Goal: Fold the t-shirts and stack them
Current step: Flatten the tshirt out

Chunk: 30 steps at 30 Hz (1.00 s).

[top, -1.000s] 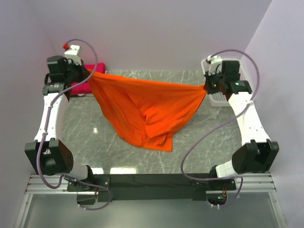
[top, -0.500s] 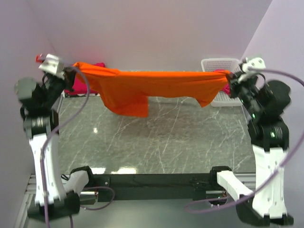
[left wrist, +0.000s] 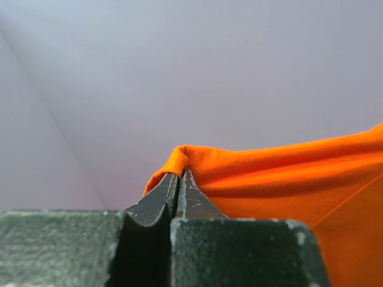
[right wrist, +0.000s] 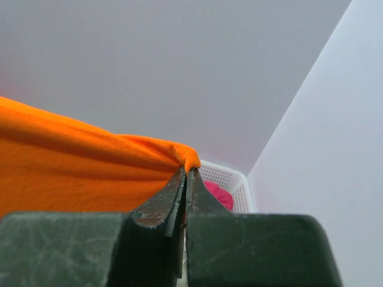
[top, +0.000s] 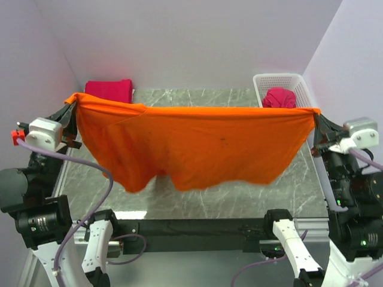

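Observation:
The orange t-shirt [top: 197, 143] hangs stretched in the air between both arms, its lower edge loose above the table. My left gripper [top: 73, 100] is shut on its left corner [left wrist: 179, 156]. On the other side my right gripper [top: 316, 113] is shut on the right corner [right wrist: 190, 156]. A folded crimson-pink t-shirt [top: 109, 89] lies at the back left. Another crimson-pink t-shirt [top: 279, 97] sits crumpled in the white basket [top: 299, 84]; it also shows in the right wrist view as a pink t-shirt [right wrist: 220, 195].
The grey marble table [top: 239, 200] shows below the hanging cloth. The white lattice basket [right wrist: 230, 176] stands at the back right against the wall. Lilac walls close in the back and both sides. A black rail [top: 197, 227] with the arm bases runs along the near edge.
Both arms have risen and pulled apart toward the camera. The orange t-shirt went from hanging low between the two grippers to lifted higher and stretched between them.

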{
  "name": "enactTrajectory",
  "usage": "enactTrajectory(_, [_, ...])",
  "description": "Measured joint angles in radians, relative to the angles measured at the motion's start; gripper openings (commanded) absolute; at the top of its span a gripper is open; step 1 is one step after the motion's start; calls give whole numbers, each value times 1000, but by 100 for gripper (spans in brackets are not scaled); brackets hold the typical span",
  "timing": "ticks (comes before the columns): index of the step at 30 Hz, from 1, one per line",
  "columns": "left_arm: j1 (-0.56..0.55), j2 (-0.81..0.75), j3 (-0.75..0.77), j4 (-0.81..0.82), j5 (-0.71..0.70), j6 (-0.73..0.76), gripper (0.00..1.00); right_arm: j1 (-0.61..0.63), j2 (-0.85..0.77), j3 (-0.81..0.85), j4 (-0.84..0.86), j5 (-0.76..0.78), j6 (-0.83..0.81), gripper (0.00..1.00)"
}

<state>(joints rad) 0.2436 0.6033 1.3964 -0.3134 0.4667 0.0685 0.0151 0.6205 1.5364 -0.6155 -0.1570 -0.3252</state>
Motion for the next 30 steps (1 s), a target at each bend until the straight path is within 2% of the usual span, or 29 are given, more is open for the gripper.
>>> enactTrajectory(7, [-3,223,137,-30,63,4,1,0,165,-79,89,9,-10,0])
enactTrajectory(15, [-37,604,-12,-10,161,29,2,14,509,-322,232,-26,-10,0])
enactTrajectory(19, [-114,753,-127,30,179,87,2,27,682,-380,249,-27,-10,0])
enactTrajectory(22, [-193,882,-144,96,182,116,1,37,814,-374,299,-9,-11,0])
enactTrajectory(25, [-245,1101,-26,152,186,114,1,51,976,-311,337,30,-11,0])
enactTrajectory(27, [-250,1295,154,159,184,102,2,59,1091,-233,358,64,-10,1])
enactTrajectory(29, [-246,1462,327,167,180,97,28,65,1213,-130,369,104,0,30])
enactTrajectory(30, [-244,1539,418,169,179,92,38,69,1265,-76,363,132,6,42])
